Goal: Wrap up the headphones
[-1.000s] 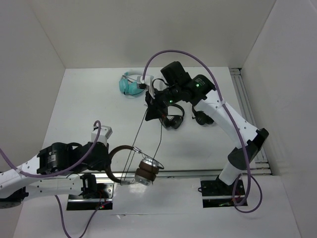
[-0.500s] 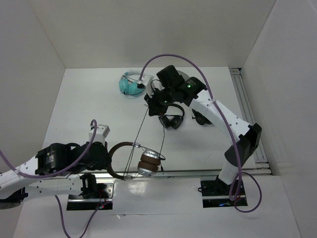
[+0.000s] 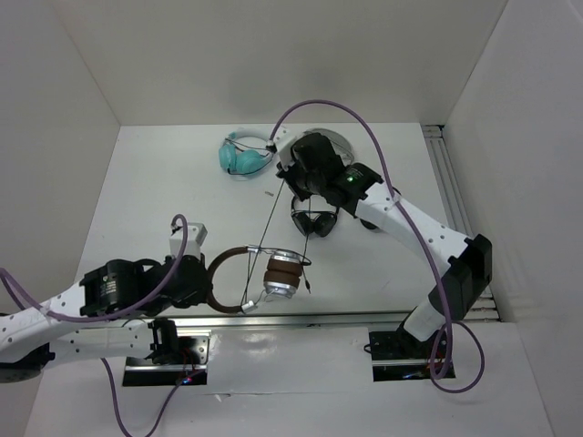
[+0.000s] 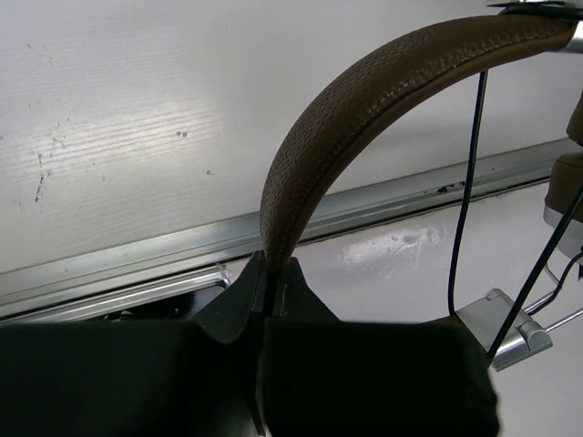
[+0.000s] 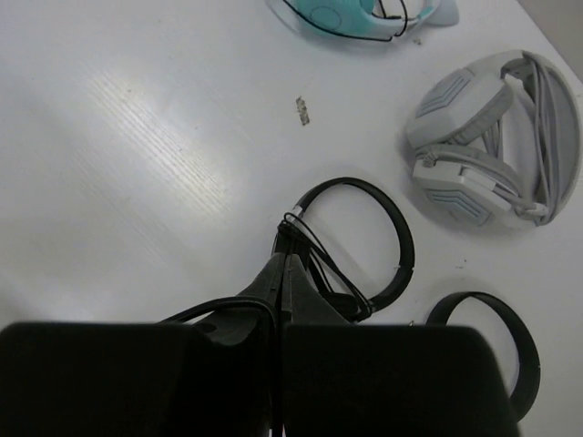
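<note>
- The left arm's fingers [image 4: 239,308] are clenched on the brown band of the headphones [image 3: 278,273], which are held up above the near edge of the table [image 3: 155,200] with the earcups toward the right arm
- The right arm's fingers [image 5: 260,289] are pinched shut on the thin black cable [image 3: 266,237] farther back, beside a small black pair [image 3: 314,221]
- The cable runs taut from near to far between the two grips, so the right arm seems best placed to loop it around the band

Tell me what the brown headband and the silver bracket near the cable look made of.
Brown curved headband: likely leather or leatherette, matte, with a pebbled grain. Silver hinged bracket: apparently metal, brushed, with bright glints on its edges.
</note>
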You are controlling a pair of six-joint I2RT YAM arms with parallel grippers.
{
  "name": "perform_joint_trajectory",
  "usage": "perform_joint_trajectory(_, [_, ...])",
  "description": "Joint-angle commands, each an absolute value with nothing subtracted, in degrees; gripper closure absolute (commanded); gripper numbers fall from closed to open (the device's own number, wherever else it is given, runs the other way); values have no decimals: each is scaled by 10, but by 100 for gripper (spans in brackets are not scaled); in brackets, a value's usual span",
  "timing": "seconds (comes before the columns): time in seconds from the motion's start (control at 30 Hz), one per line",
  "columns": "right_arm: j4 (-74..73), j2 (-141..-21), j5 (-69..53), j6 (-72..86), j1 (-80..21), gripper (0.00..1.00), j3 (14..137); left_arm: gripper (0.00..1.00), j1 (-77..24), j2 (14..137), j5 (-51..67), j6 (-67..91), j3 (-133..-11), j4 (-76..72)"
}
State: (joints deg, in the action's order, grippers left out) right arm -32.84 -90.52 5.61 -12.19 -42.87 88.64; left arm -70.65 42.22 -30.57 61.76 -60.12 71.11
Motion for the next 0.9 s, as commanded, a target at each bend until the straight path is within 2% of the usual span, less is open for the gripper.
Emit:
perform_joint_trajectory(0.0, [-228,-871,150,-108,-403,100,948,100,-718,433,-230,570,-595,780])
perform_joint_trajectory(0.07, [-283,-878,131,-108,-403,100,987,100,-718,442,-230,575,-588,780])
perform_joint_trajectory(0.2, [-445,-932,105,-102,-419,100,1169,100,-713,442,-243,580,-594,780])
perform_joint_trajectory(0.27, [-490,-939,92,-86,-432,100,1192,100,-713,442,-248,585,-606,780])
perform_joint_trajectory(0.3, [-503,-931,45,-81,-432,100,1201,100,-707,447,-255,593,-606,780])
perform_joint_trajectory(0.43, [-548,-897,-42,-75,-438,100,1186,100,-662,460,-283,599,-619,780])
perform_joint_trajectory(0.57, [-590,-887,40,-75,-466,100,1174,100,-613,471,-300,587,-643,780])
perform_joint_trajectory(0.77, [-619,-875,31,-75,-501,100,1141,100,-526,471,-314,575,-654,780])
perform_joint_trajectory(0.87, [-643,-880,111,-55,-518,100,1141,100,-503,460,-319,580,-659,780])
